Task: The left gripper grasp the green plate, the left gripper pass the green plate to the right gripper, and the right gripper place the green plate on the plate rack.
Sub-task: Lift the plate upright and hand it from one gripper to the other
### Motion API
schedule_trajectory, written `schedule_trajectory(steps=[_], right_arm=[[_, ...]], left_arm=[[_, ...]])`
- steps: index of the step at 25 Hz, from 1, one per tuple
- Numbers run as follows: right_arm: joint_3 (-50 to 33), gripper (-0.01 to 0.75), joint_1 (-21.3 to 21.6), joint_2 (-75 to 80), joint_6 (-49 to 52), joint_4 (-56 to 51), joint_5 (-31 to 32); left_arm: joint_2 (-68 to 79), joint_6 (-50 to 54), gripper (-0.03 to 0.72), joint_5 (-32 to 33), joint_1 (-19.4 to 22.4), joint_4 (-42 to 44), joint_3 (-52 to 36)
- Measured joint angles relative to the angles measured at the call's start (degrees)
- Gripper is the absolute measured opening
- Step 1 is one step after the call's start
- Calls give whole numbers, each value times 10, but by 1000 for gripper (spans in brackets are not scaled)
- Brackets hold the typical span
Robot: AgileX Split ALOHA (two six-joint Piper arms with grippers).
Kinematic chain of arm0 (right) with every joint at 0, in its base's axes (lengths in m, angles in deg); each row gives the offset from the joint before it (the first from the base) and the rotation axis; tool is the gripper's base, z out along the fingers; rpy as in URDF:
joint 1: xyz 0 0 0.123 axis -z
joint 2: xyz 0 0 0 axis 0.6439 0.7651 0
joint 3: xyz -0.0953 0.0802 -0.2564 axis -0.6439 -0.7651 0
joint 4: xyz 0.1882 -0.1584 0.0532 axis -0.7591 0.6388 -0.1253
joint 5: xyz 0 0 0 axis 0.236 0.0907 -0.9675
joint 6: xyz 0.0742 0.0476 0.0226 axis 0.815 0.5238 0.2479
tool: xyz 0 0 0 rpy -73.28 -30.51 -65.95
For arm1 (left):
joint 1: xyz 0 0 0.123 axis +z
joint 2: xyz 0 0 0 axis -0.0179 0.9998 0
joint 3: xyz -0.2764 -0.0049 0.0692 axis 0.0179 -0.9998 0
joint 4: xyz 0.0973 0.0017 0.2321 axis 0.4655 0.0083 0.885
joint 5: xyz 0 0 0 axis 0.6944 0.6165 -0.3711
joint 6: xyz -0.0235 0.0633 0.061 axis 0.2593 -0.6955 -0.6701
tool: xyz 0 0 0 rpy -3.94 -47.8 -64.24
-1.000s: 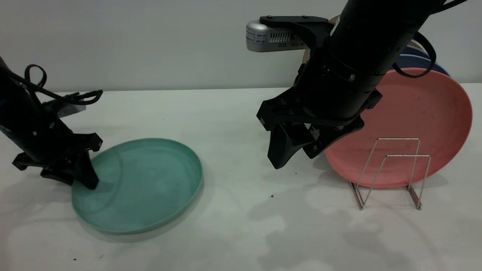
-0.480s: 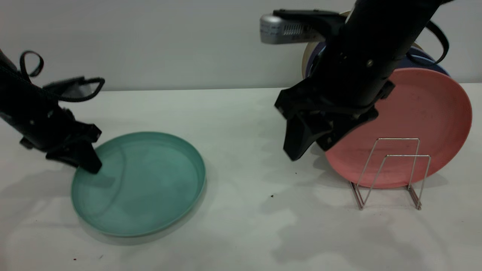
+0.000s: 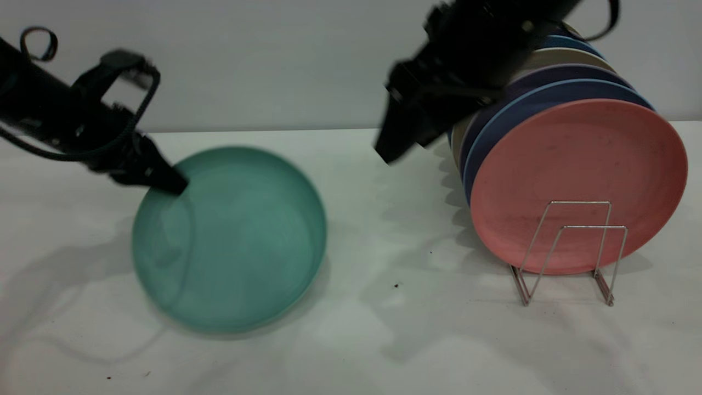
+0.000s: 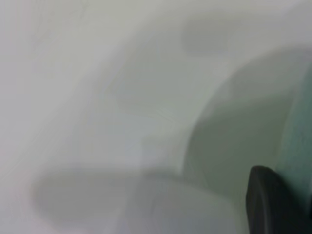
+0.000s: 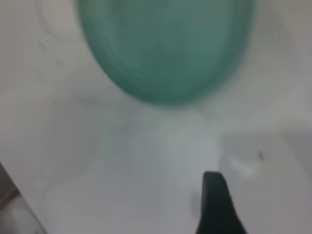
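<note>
The green plate (image 3: 236, 241) is tilted up towards the camera, its lower edge near the table. My left gripper (image 3: 169, 184) is shut on its upper left rim. In the left wrist view one black finger (image 4: 273, 204) lies against the green plate (image 4: 300, 146). My right gripper (image 3: 397, 145) hangs open in the air to the right of the plate, apart from it and beside the stacked plates. The right wrist view shows the green plate (image 5: 165, 48) ahead and one fingertip (image 5: 217, 204). The plate rack (image 3: 570, 252) stands at the right, its front loops bare.
A salmon-pink plate (image 3: 576, 164) stands upright in the rack, with dark blue plates (image 3: 526, 104) and a cream one behind it. The white table (image 3: 384, 329) stretches between the green plate and the rack.
My left gripper has lifted and tilted the green plate up, shifting it right. My right arm has risen and moved back, uncovering the stacked plates.
</note>
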Motion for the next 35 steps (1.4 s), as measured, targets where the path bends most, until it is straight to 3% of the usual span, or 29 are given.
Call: schedule_trajectory(steps=[3,7,28,35], right_arm=[[19,497,0,25,-72,-52,-1],[35,497,3,62,-105,-76,0],[39,497,17,71,-114,-89,-16],[39,497,17,75,-129,-137,-18]], left_arm=[[-3,-123,24,67,0,-97,0],[-5,-202,24,101,-3,-138,0],[-5,-212,23,135,-26,-137,0],[-5,-213,23,139,-63,-149,0]])
